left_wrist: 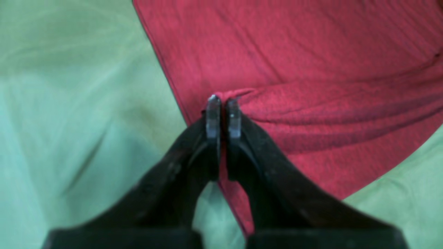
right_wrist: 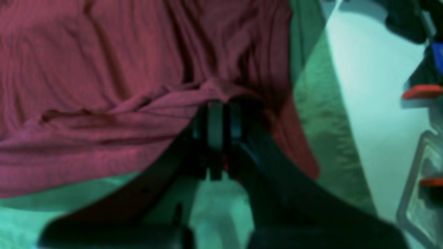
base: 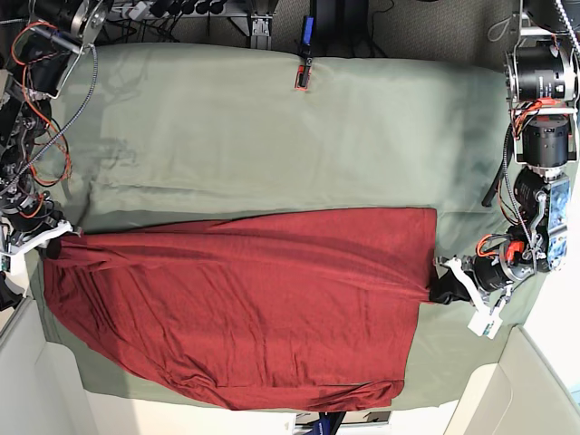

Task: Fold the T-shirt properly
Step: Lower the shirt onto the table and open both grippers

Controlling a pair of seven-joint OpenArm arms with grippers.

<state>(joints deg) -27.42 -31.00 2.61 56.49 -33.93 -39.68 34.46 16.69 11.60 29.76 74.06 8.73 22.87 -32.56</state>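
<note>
The left gripper (left_wrist: 223, 103) has its two black jaws pressed together on a small bunch of the large dark red thin knit T-shirt (base: 245, 299), at the cloth's edge on the right side of the base view. The right gripper (right_wrist: 223, 114) is also pinching the same T-shirt, at its opposite end on the left of the base view, where a thicker roll of cloth is gathered over the jaws. Between the two grippers the T-shirt is stretched out wide over the sage-green cloth-covered surface (base: 272, 136), and it fills the near half of it. Its far edge is quite straight, but the near edge curves and hangs a little loose. I judge that the folding is at an early stage: the shirt seems doubled once or only spread, and no compact rectangle is made yet. The knit looks soft and faintly heathered, with long shallow wrinkles running toward each pinch. The green cover is smoother, with few creases.
</note>
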